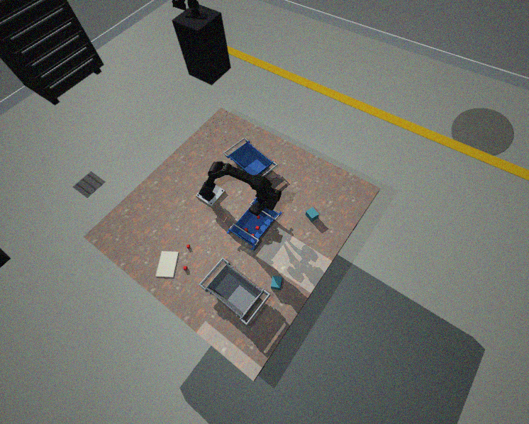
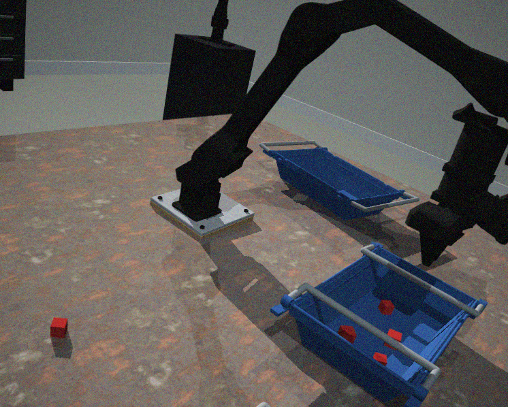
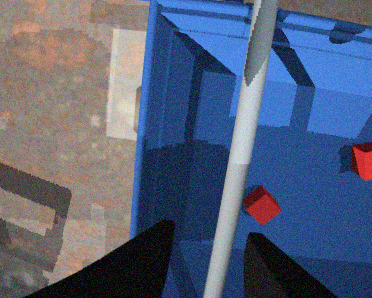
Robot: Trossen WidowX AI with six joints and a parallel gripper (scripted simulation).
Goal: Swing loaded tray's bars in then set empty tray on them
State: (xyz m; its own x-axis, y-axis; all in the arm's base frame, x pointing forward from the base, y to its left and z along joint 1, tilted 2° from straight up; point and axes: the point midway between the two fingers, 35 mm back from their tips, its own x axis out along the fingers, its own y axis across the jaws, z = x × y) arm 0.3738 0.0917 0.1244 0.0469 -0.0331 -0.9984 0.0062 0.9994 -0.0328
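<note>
Four red blocks [image 2: 386,306] lie inside the loaded blue tray [image 1: 243,226] [image 2: 334,354] [image 3: 141,165], which stands on a mottled brown and orange counter [image 1: 145,207] [image 2: 105,254] [image 3: 55,150]. Both of its grey bars [image 2: 372,332] [image 2: 423,283] reach across its top. The gripper [image 1: 254,213] [image 2: 427,263] [image 3: 210,238] is partly open, its fingers apart and holding nothing, above the tray near one bar. The arm [image 1: 240,174] [image 2: 271,84] rises from a pale base plate [image 1: 203,199] [image 2: 237,220] fixed with dark bolts. The empty blue tray [image 1: 247,154] [image 2: 315,192] stands apart on the counter, its bars out past its ends. Also on the counter are a grey tray [image 1: 220,296], two teal pieces [image 1: 312,213] [image 1: 276,282], a cream slab [image 1: 167,264] and two loose red blocks [image 1: 188,246] [image 1: 185,268]. Shadows and paler lit patches mark the surface. Around it spreads a grey-green floor [image 1: 110,335] with a yellow stripe [image 1: 353,103], a dark round patch [image 1: 482,131] and a small grate [image 1: 88,184]. A black cabinet [image 1: 48,48] and a tall black box [image 1: 202,48] [image 2: 208,78] stand beyond the counter, near plain grey walls [image 1: 423,26] [image 2: 105,29].
</note>
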